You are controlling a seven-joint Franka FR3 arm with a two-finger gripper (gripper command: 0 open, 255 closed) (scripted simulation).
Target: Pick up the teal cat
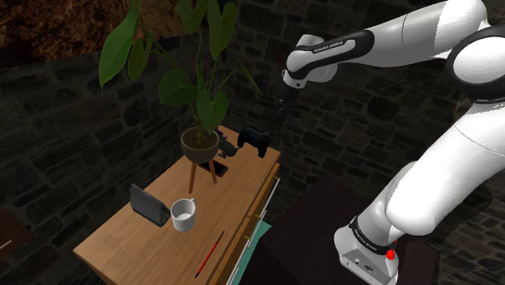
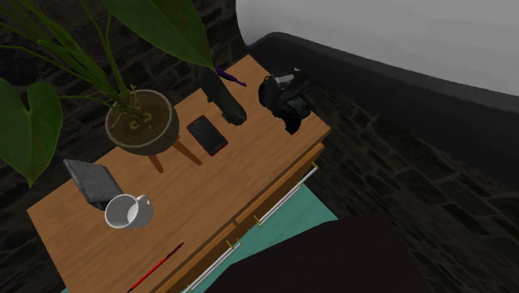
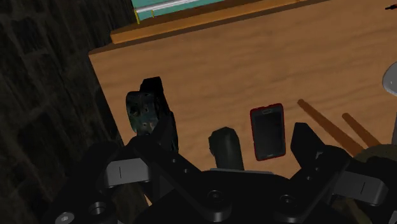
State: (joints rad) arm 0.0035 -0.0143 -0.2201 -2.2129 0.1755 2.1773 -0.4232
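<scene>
Teal mottles the cat [image 3: 141, 111] in the wrist view, black in the shoulder view; gripper [image 3: 232, 132] spread wide.

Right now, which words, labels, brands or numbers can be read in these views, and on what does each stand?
"FRANKA EMIKA": white lettering on the dark forearm band of the arm, shoulder view, only just readable.
Lettering on the dark base band low on the arm: too small to read.
The phone and the mug: no text visible on either.
</scene>
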